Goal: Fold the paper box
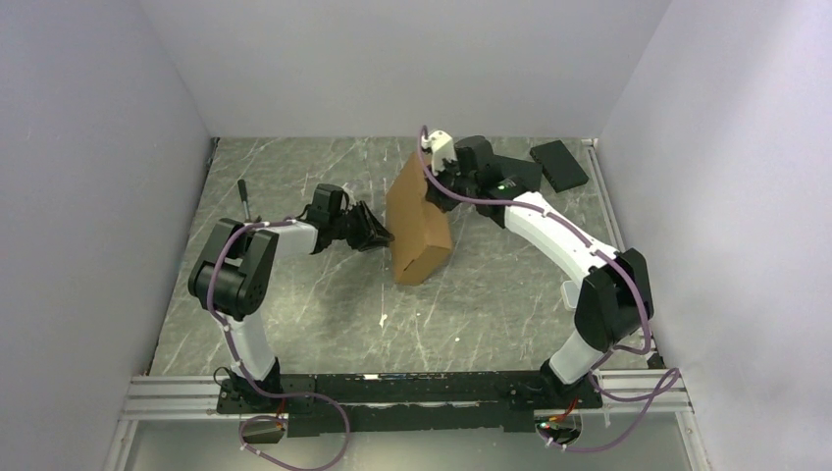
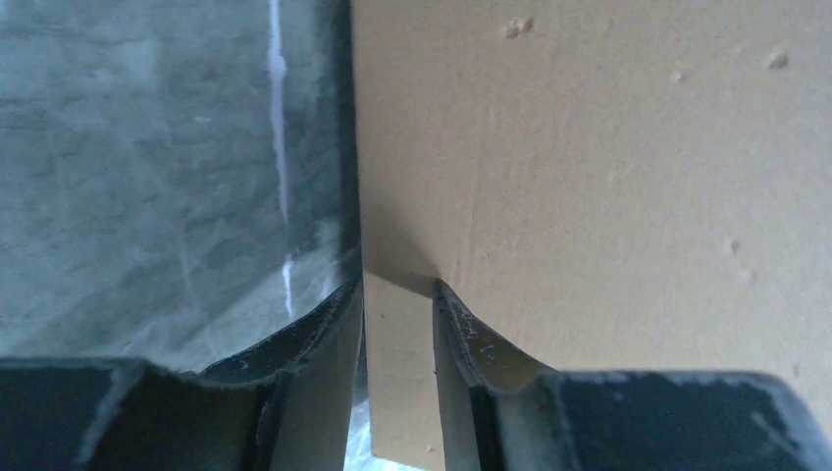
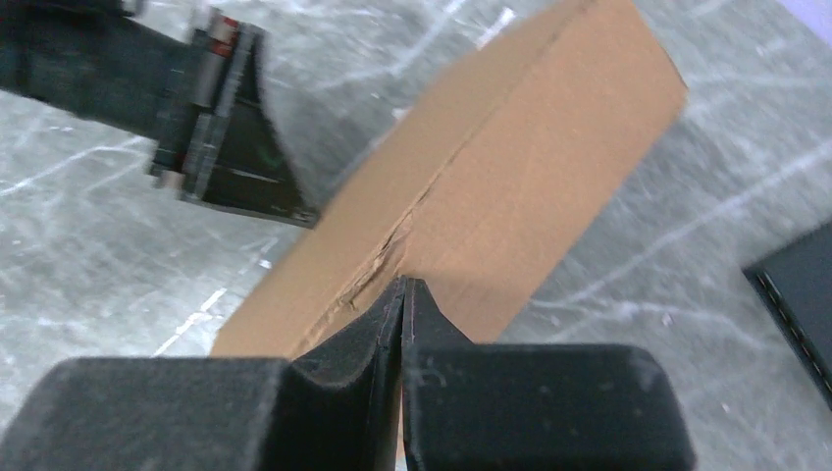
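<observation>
The paper box [image 1: 420,224] is a brown cardboard mailer standing tilted on edge in the middle of the table. My left gripper [image 1: 385,238] meets its left side. In the left wrist view the left gripper [image 2: 396,285] is partly open around a cardboard flap [image 2: 397,373] that fills the gap between the fingers, with the box's broad face [image 2: 608,167] beyond. My right gripper [image 1: 432,191] is at the box's upper right side. In the right wrist view the right gripper [image 3: 404,283] is shut, a thin sliver of cardboard pinched between its pads, beside a torn crease [image 3: 388,260] in the box [image 3: 510,167].
Black flat slabs [image 1: 559,164] lie at the back right, one [image 3: 800,294] showing at the right wrist view's edge. A thin dark pen-like object [image 1: 244,199] lies at the left. White walls close three sides. The left arm's wrist [image 3: 226,137] shows beyond the box.
</observation>
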{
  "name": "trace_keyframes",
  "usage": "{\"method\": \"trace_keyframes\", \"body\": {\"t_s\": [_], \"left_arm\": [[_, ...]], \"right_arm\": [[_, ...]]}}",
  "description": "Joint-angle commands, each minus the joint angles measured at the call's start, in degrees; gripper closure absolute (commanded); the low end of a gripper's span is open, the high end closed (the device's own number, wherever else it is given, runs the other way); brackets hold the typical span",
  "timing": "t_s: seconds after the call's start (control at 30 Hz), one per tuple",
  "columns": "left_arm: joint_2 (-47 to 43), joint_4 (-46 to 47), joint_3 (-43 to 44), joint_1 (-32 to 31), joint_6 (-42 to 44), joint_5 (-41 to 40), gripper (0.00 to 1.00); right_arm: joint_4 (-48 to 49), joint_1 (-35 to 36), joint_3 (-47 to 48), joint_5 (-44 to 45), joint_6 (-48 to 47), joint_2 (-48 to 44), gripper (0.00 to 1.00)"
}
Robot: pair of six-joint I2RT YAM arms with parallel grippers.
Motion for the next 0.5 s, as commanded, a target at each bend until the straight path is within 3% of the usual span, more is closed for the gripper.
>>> {"method": "trace_keyframes", "body": {"t_s": [0.0,0.27,0.47], "left_arm": [[-1.4,6.2,-0.8,-0.4,-0.8,-0.5,0.63],[-4.2,6.7,-4.4,1.6,-0.9,0.0,0.62],[-7.2,5.5,-6.2,3.4,-0.1,0.7,0.6]], "right_arm": [[-7.0,6.0,0.2,-3.8,0.2,2.7,0.95],[-7.7,9.2,1.6,-2.5,-0.4,4.6,0.95],[-7.3,9.2,1.9,-6.3,-0.6,3.0,0.92]]}}
